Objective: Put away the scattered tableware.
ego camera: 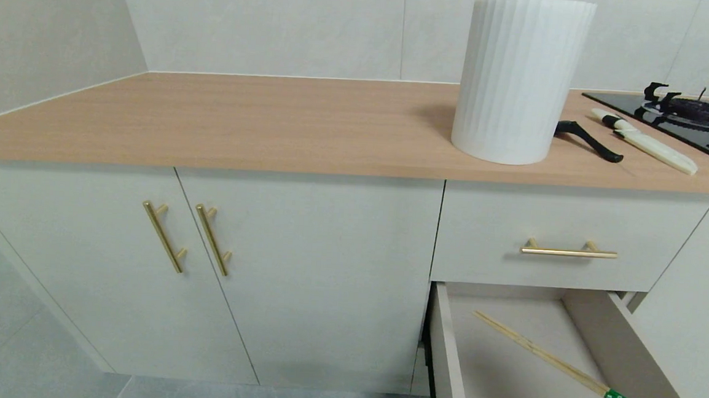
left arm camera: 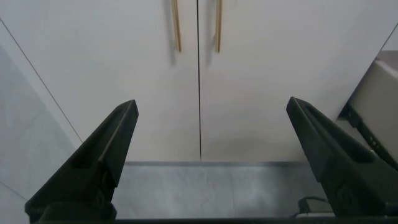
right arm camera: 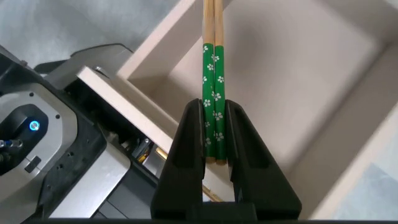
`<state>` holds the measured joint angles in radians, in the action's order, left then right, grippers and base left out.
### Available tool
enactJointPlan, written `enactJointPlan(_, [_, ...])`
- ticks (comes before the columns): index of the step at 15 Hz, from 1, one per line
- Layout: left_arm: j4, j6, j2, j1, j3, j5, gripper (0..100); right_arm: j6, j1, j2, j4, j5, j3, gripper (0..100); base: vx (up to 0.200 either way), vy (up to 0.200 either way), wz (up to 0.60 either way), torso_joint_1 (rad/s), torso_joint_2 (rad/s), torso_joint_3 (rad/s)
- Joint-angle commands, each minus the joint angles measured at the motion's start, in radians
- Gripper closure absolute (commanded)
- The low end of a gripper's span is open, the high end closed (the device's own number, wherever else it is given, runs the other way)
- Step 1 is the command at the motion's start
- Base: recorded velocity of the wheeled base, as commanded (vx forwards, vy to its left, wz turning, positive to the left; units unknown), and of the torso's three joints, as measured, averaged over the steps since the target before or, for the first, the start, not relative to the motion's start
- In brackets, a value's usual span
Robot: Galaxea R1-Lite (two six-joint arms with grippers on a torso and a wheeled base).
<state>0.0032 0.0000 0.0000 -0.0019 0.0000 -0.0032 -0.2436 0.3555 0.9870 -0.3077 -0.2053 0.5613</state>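
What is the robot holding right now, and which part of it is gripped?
The right gripper pinches a pair of chopsticks by their green flowered ends. The left gripper holds nothing.

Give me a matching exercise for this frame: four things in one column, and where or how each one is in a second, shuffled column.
Things:
1. chopsticks
2. white ribbed container
3. cream knife
4. left gripper

Places or states:
A. lying on the counter beside the stove
B. open, facing the cabinet doors
C. clamped in the right gripper, over the pulled-out drawer
D. standing upright on the counter

Pairs: 1-C, 2-D, 3-A, 4-B.
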Motion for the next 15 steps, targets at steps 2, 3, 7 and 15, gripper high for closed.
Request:
enactJointPlan(2, [0.0,0.0,0.0,0.0,0.0,0.0,0,-0.002,0.0,0.015,0.001,0.0,0.0,100,0.0,0.0,0.0,-0.061,0.21,0.146])
enactJointPlan(3, [0.0,0.0,0.0,0.0,0.0,0.0,0,-0.002,0.0,0.015,0.001,0.0,0.0,100,0.0,0.0,0.0,-0.032,0.09,0.041])
enactJointPlan(7, [0.0,0.0,0.0,0.0,0.0,0.0,0,0.003,0.0,0.051,0.005,0.001,-0.001,100,0.0,0.0,0.0,-0.003,0.02,0.01])
enactJointPlan(15, [-0.002,0.0,0.0,0.0,0.0,0.0,0,0.175,-0.035,0.326,0.209,0.014,-0.02,100,0.0,0.0,0.0,0.0,0.0,0.0])
